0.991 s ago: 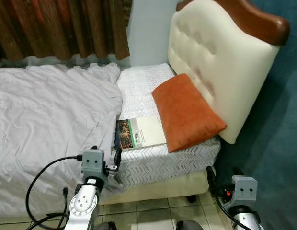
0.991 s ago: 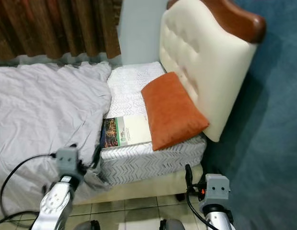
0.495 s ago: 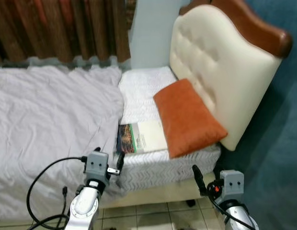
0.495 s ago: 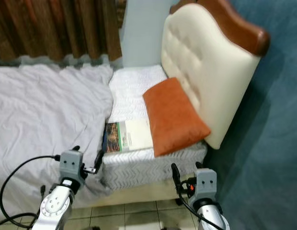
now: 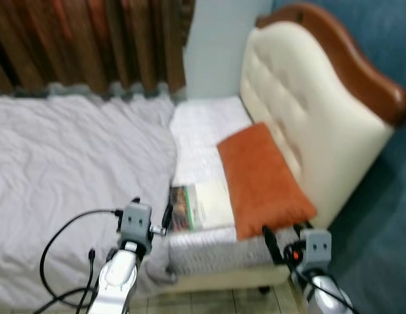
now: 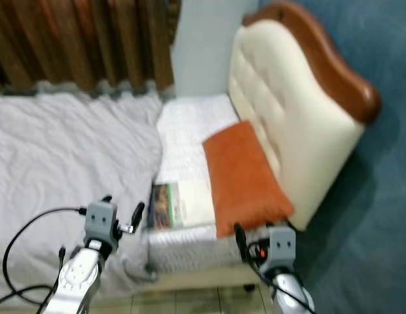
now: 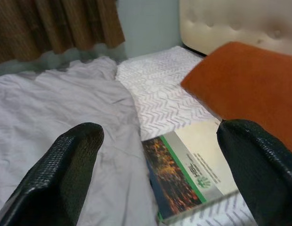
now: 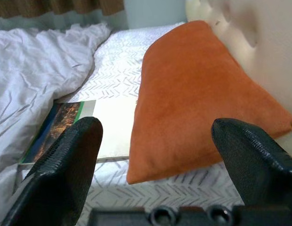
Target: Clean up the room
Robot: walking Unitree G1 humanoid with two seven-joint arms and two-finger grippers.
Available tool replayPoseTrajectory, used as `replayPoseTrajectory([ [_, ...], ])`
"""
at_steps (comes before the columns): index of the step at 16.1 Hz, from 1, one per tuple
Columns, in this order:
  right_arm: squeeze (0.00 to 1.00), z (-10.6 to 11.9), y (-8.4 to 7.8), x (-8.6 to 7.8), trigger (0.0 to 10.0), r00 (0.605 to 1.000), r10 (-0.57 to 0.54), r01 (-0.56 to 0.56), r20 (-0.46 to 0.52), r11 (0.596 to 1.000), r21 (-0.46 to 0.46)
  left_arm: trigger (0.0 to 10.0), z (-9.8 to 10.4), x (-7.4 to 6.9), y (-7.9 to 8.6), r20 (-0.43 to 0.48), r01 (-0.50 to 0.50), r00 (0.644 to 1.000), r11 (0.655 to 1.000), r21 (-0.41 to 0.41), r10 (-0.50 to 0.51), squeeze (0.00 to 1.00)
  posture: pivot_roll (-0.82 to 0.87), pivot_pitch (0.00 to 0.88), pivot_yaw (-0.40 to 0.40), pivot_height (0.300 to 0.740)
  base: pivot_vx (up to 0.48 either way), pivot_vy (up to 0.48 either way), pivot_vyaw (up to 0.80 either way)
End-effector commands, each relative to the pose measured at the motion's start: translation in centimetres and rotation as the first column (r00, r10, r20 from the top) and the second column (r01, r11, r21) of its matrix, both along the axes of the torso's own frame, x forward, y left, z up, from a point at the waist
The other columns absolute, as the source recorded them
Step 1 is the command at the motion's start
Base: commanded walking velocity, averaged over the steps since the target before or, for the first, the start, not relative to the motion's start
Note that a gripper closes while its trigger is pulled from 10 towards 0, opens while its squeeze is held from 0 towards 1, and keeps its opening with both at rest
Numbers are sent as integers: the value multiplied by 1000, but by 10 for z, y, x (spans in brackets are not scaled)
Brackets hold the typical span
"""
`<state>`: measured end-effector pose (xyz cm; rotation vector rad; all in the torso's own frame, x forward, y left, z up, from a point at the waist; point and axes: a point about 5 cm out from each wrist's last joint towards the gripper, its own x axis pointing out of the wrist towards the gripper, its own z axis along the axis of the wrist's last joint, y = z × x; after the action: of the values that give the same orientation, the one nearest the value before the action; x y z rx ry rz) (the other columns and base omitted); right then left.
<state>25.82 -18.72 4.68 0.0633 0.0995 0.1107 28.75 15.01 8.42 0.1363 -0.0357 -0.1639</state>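
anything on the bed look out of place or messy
Yes. A book lies on the bare mattress at the near edge, its corner tucked under the orange pillow. The grey blanket is rumpled and stops short, leaving the head of the bed uncovered.

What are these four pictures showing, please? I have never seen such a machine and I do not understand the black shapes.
A humanoid robot stands at a bed. Two pictures come from cameras on its head, two from its wrists. The black shapes are gripper fingers: the left gripper and the right gripper are both open and hold nothing. On the bed lie an orange pillow against the headboard, a book beside it, and a grey blanket.
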Motion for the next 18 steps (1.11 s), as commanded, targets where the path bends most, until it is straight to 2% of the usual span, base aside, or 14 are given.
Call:
replayPoseTrajectory([
  [1, 0, -2, 0, 0, 10000, 1000, 11, -11, -11, 1000, -14, 10000, 1, 3, -2, -3, 21, 1000, 1000, -18, -21, 0, -38, 0, -37, 740, 0, 0, 0],
  [4, 0, 5, -2, 7, 10000, 998, -49, 48, 43, 999, 25, 10000, 6, 9, 0, 13, 45, 999, 999, -21, -44, 0, -34, 0, -22, 740, 0, 480, 0],
  [9, 0, 3, -3, 9, 10000, 997, -70, 69, 39, 997, 24, 10000, 6, 14, 3, 1, 52, 999, 998, -31, -52, 0, -37, 0, -14, 740, 0, 480, 0],
  [15, 0, 0, -5, 7, 10000, 996, -78, 77, 34, 997, 31, 10000, 1, 12, 4, -12, 34, 999, 998, -60, -35, 0, -40, 0, -19, 740, 0, 480, 0],
  [16, 0, 0, -5, 7, 10000, 997, -74, 73, 32, 997, 31, 10000, 0, 11, 5, -18, 29, 999, 997, -67, -31, 0, -40, 0, -20, 740, 0, 480, 0],
  [18, 0, -2, -7, 2, 10000, 997, -70, 69, 29, 997, 36, 10000, -11, 3, 22, -44, -34, 999, 996, -79, 31, 0, -39, 0, -23, 740, 0, 480, 0],
])
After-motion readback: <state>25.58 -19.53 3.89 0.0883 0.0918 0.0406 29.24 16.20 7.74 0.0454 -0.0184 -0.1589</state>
